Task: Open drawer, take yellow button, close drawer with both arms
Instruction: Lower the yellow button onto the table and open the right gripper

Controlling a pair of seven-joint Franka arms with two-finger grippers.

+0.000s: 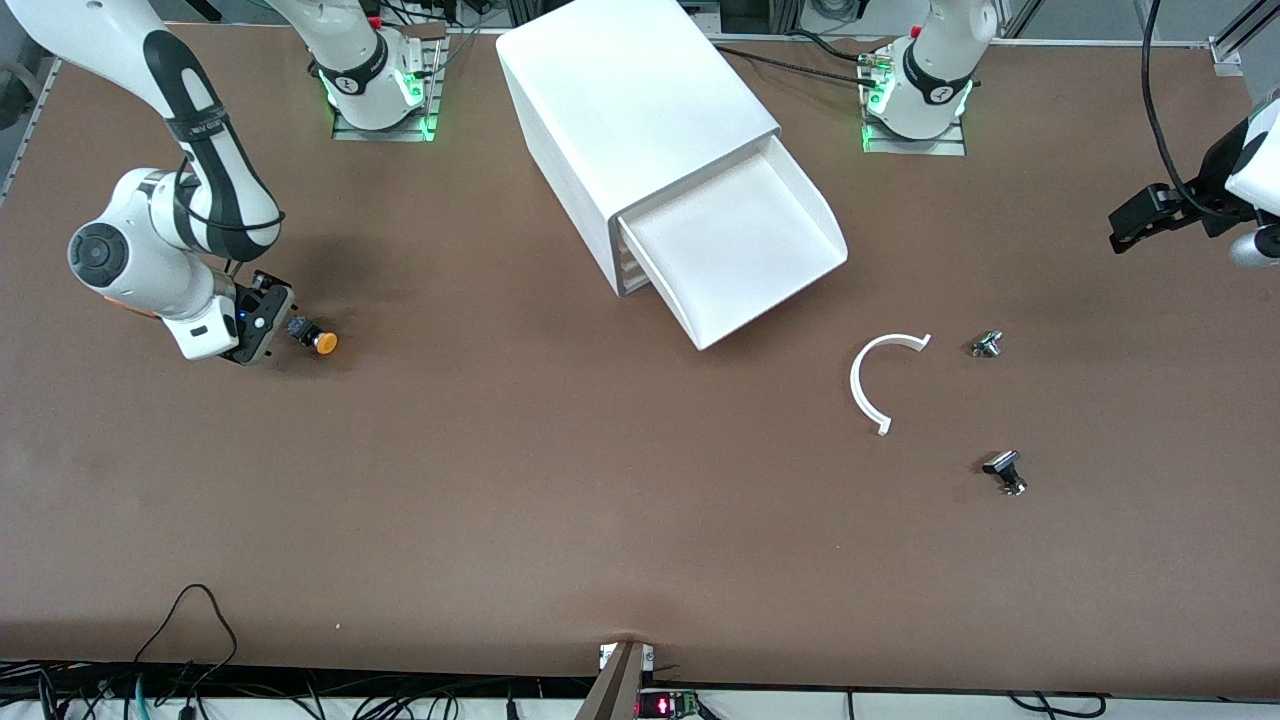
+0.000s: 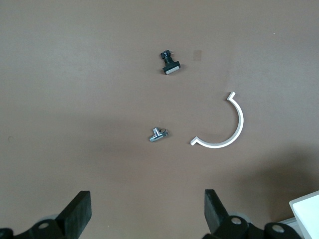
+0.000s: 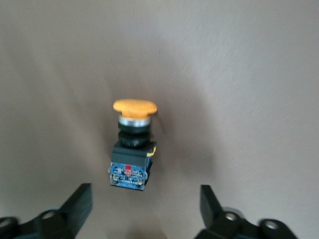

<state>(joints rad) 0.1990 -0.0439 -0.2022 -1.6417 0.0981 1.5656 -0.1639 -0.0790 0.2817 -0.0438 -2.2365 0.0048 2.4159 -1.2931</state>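
The button lies on its side on the brown table at the right arm's end, orange cap pointing away from the gripper. My right gripper is low at the table just beside it and open. In the right wrist view the button lies just ahead of the right gripper, touching neither finger. The drawer is pulled out of the white cabinet and looks bare inside. My left gripper hangs open over the left arm's end of the table, with nothing in the left gripper.
A white half ring lies nearer the front camera than the drawer, toward the left arm's end. Beside it lie a small metal part and a small black part. Cables run along the table's front edge.
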